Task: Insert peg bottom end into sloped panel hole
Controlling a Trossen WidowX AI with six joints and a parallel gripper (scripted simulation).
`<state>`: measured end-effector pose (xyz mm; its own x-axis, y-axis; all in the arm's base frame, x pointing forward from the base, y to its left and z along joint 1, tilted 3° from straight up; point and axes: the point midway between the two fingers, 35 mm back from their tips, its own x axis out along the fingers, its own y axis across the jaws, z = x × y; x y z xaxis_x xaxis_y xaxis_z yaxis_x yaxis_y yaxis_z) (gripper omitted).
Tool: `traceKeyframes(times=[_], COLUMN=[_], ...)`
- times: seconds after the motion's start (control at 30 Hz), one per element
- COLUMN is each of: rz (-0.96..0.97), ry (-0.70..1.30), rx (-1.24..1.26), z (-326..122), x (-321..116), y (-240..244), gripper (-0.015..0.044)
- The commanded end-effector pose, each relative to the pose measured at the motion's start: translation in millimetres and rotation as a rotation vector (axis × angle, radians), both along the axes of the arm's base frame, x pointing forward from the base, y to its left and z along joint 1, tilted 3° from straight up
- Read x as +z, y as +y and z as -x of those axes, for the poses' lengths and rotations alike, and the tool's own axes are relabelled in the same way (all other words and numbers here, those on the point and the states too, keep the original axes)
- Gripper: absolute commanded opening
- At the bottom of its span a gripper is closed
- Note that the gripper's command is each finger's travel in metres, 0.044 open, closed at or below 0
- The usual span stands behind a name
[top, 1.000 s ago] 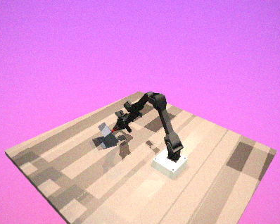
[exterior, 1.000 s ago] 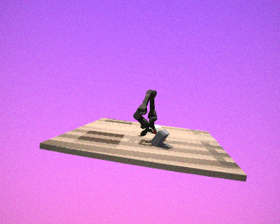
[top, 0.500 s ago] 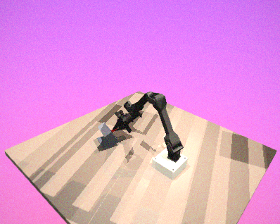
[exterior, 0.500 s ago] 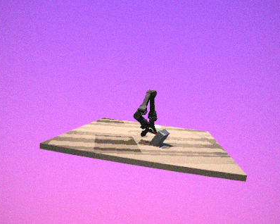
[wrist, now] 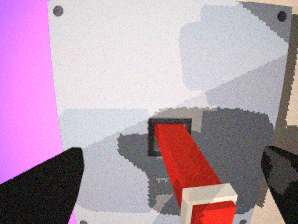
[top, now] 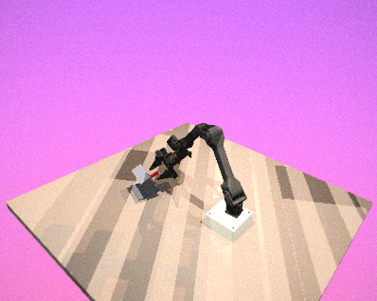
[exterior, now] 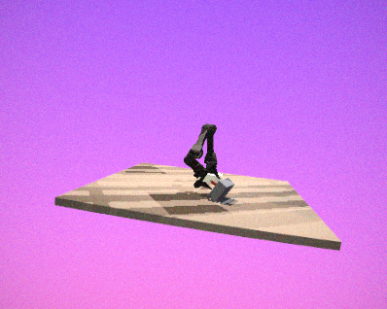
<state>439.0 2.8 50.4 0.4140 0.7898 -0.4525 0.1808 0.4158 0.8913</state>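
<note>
The red peg has flat sides and a white band near its outer end. In the wrist view its far end is at the square, dark-rimmed hole and appears to be inside it; how deep cannot be told. The rest sticks out from the sloped panel, whose face is pale grey. My gripper is open, with one black finger well to each side of the peg and neither touching it. The bottom of the hole is hidden.
The panel stands on the wooden table. The arm reaches over from its white base. Round dark fasteners mark the panel's upper corners. Patchy shadows cross the panel face.
</note>
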Motion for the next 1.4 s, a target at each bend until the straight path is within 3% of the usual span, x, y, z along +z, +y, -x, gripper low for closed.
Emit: traceKeyframes(times=[0.0,1.37], rz=[0.005,0.014], ry=[-0.006,0.009], rx=[0.0,-0.002], z=[0,26], x=[3,23], y=[-5,-59], gripper=[0.044,0.044])
